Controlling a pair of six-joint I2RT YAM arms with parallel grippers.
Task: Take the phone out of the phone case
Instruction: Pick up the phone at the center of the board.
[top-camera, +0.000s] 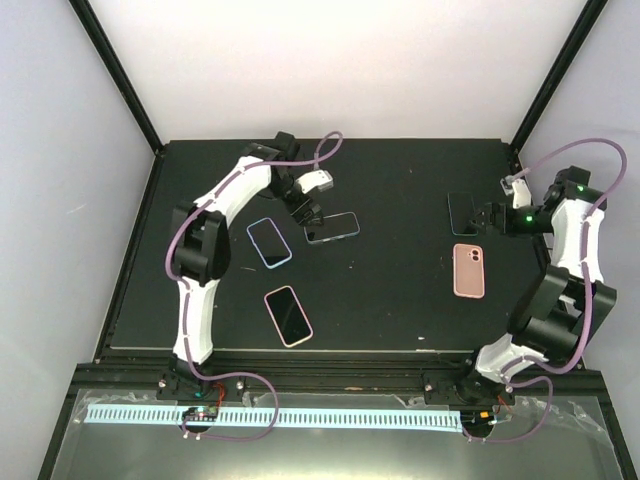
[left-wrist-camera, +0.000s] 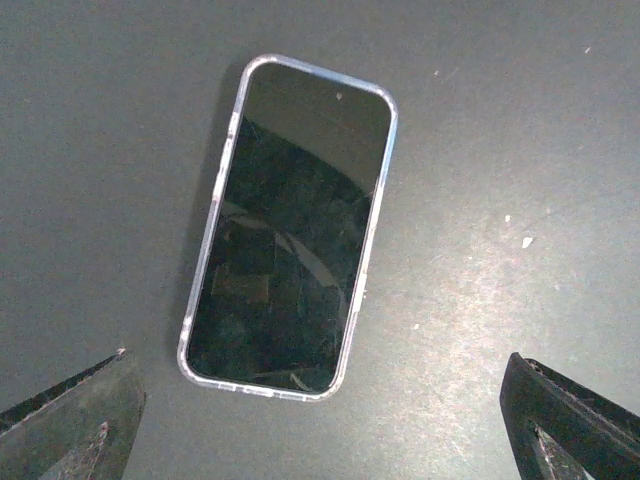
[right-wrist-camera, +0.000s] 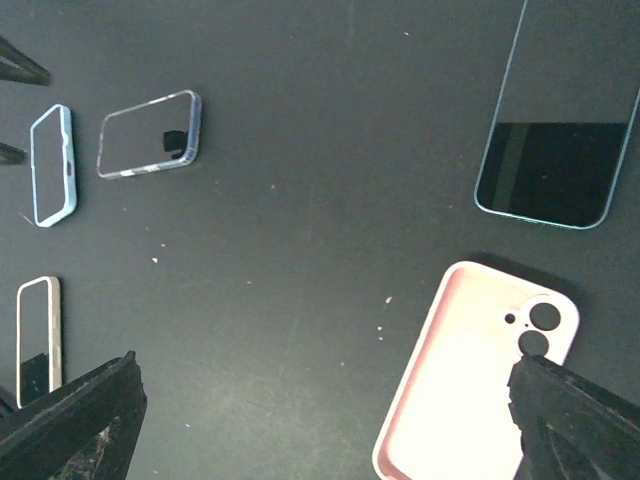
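Left gripper (left-wrist-camera: 318, 360) hangs wide apart over phone (left-wrist-camera: 290, 225), screen-up in thin clear case (left-wrist-camera: 372, 232) on table (left-wrist-camera: 520, 150). Right gripper (right-wrist-camera: 322, 360) apart too. Phone likely stiff, slick, breakable; case bendy. Pry case rim at a corner.

Even bright overhead light; soft shadows; frames sharp; faint reflections on phone (left-wrist-camera: 290, 230).
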